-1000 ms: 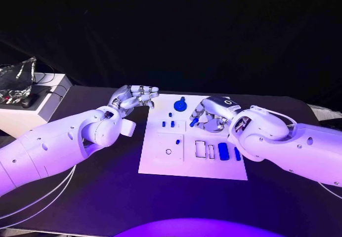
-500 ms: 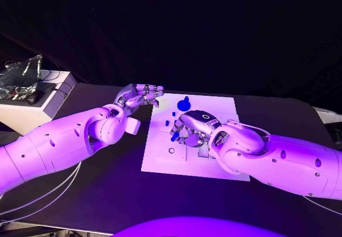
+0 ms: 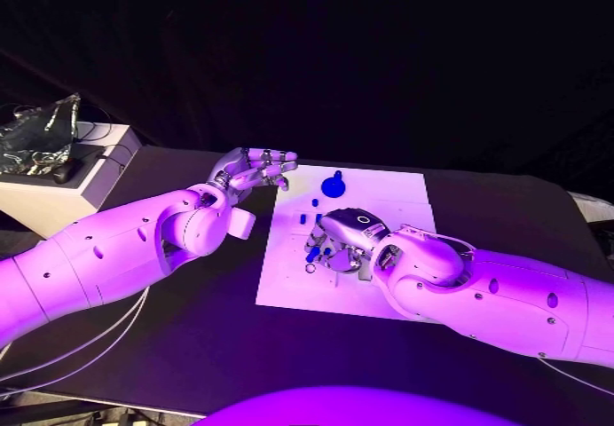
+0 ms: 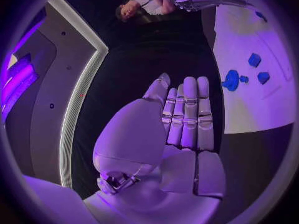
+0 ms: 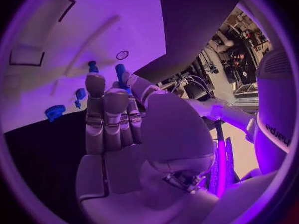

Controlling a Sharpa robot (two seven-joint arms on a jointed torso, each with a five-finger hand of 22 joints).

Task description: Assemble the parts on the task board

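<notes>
Head view: my right hand point(image 3: 343, 232) pinches a blue peg point(image 5: 120, 72) over the board point(image 3: 384, 191), not yet seated. Left hand point(image 3: 254, 169) hovers empty, fingers apart; gear point(image 3: 333, 187) and small parts point(image 3: 303, 218) remain loose, I judge.

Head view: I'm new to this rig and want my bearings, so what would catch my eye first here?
The right hand hovers low over the middle of the white task board, pinching a small blue peg at its fingertips. The left hand hangs off the board's far left corner, holding nothing. A round blue part lies near the board's far edge.
</notes>
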